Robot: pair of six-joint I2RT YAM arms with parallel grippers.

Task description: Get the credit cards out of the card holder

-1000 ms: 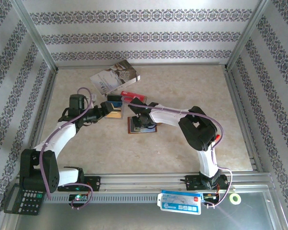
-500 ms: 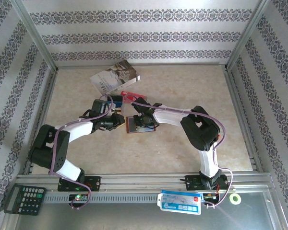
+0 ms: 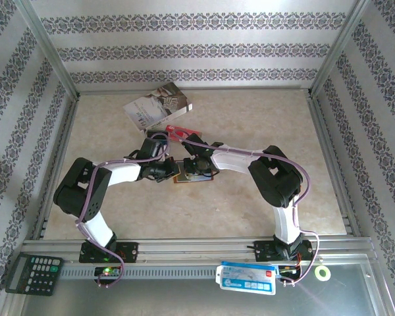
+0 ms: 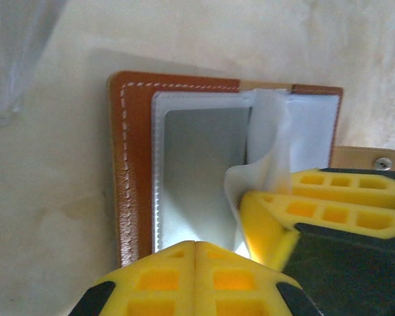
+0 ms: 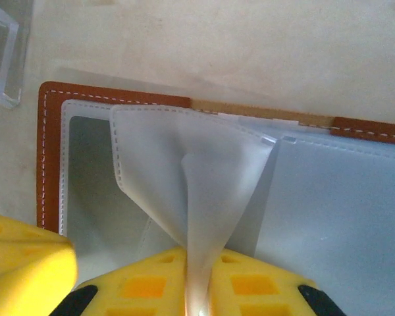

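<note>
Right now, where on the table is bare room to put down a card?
Free: the far right of the table, between the right arm and the side rail, and the near strip before the front rail. Crowded: the centre, where both arms meet over the card holder, booklet behind.

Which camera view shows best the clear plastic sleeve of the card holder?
The right wrist view: the sleeve stands curled, pinched in the right gripper. The left wrist view shows part of it beside that gripper. In the top view it is too small to tell.
</note>
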